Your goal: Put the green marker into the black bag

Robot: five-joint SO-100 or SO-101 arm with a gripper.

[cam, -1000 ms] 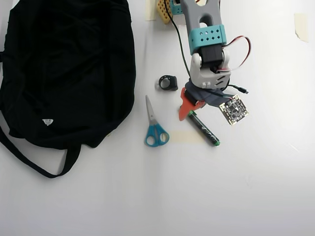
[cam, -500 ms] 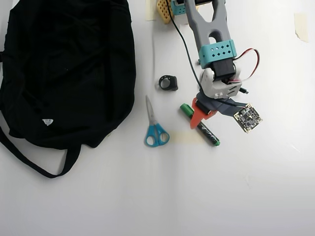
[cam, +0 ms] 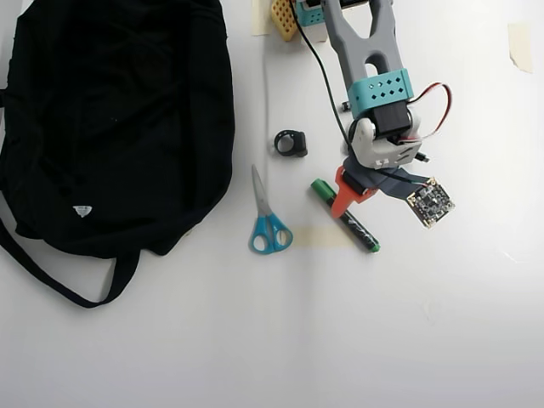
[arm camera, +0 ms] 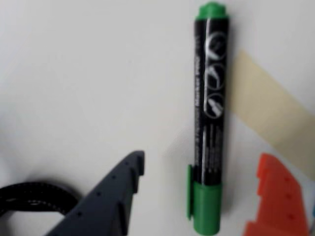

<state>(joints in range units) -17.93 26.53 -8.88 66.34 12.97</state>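
Pincer [arm camera: 197, 196] spread wide over the green marker [cam: 344, 214], gripping nothing.

In the wrist view the dark finger [arm camera: 110, 201] and the orange finger [arm camera: 275, 196] stand either side of the marker's capped end without touching it. Seen from overhead, the marker lies flat on the white surface [cam: 425, 323], its long axis diagonal, green cap toward the upper left and green end toward the lower right. Blue-handled scissors [cam: 268, 219] lie to its left, the black bag [cam: 110, 119] well beyond them.
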